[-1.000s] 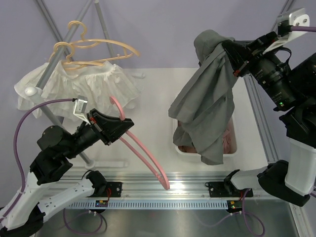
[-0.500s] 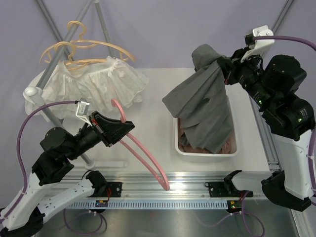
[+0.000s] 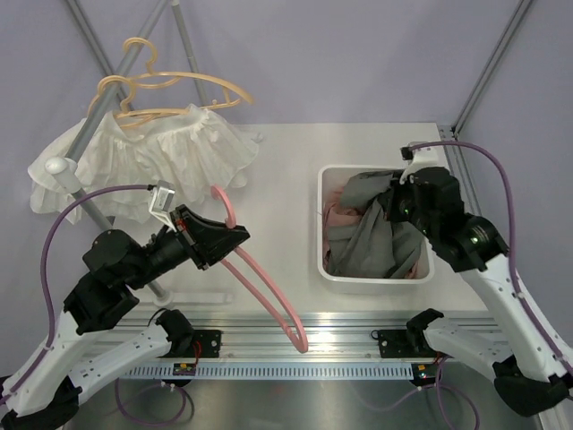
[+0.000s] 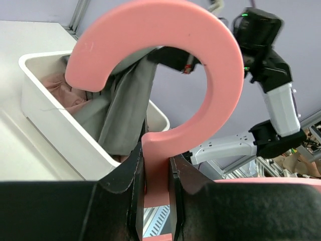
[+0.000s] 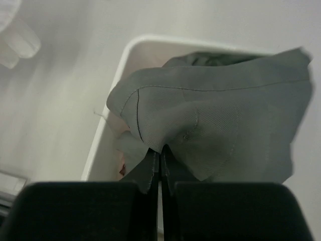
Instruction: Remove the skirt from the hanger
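Desk point(image 3: 286, 152) first: the white bin point(image 3: 320, 224) sits on its right half, and the job is basically done. The grey skirt point(image 3: 372, 242) is off the hanger and still hanging from your right gripper, its lower part in the bin, on top of something pink point(image 3: 333, 213). The pink hanger point(image 3: 264, 287) is bare, slanting over the desk left of the bin. So what's left, I'd say, is just a clean drop. Your right gripper point(image 5: 160, 158) is still well above the bin, on its way down, clenched on a fold of the skirt with the jaws pinched nearly together. Before you release, check that the cloth is all inside the bin walls. Then spread the jaws fully and lift straight up, so the fold doesn't ride up with you or drape over the rim. Your left gripper point(image 4: 156, 155) is clamped on the hanger's neck just under the hook, so hold it steady left of the bin and don't swing it toward the cloth. Stuff you can't really tell: the bin floor is completely covered, and the pink thing under the skirt is only a sliver, so no idea what it is. The arm hides the bin's right wall, so some hem may be spilling over there. From the wrist view, the fold hides how deep the fingertips bite.
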`<state>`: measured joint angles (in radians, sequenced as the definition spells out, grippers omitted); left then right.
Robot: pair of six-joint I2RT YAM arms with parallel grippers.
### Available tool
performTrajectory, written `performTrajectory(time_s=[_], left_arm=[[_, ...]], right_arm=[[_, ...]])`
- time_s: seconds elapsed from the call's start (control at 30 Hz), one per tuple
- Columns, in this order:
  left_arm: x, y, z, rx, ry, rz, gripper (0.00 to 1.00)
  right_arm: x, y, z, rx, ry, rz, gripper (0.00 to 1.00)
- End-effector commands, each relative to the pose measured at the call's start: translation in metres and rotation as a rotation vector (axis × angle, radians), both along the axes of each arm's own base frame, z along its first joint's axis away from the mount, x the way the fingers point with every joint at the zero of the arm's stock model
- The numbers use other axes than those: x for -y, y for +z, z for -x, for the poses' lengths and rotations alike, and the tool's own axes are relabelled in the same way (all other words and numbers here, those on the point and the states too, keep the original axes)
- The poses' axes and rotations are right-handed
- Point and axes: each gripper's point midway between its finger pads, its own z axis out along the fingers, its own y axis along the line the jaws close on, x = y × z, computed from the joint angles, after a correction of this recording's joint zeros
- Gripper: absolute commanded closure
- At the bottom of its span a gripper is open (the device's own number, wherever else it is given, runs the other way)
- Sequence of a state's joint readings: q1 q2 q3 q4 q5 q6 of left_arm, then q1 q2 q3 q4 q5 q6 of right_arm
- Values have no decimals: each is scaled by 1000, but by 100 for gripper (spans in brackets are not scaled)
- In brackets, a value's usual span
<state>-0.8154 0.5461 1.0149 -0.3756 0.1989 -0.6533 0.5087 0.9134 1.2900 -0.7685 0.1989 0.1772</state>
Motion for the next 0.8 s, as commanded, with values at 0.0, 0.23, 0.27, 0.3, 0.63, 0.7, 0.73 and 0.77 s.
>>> performTrajectory(time_s=[0.0, 0.23, 0.27, 0.3, 0.63, 0.7, 0.73, 0.77], left_arm=[[3, -2, 3, 37, -29, -24, 100], [2, -7, 10, 10, -58, -55, 100], [-1, -8, 13, -2, -60, -55, 100], [-3, -6, 14, -4, -54, -52, 100], [-21, -39, 12, -78, 30, -105, 100], [-15, -51, 0, -120, 58, -150, 100], [-15, -54, -5, -132, 75, -174, 100], [-14, -57, -11, -143, 98, -192, 100]], right_arm=[[-21, -65, -10, -242, -70, -97, 100], [-67, -180, -8, -683, -74, -151, 100], [-71, -187, -9, -702, -69, -157, 100], [-72, -193, -10, -719, -79, -153, 100], [-56, -187, 2, -661, -52, -9, 1], [-39, -164, 4, -581, -70, 37, 1], [-32, -143, 10, -522, -58, 21, 1], [-32, -129, 14, -485, -35, 5, 1]])
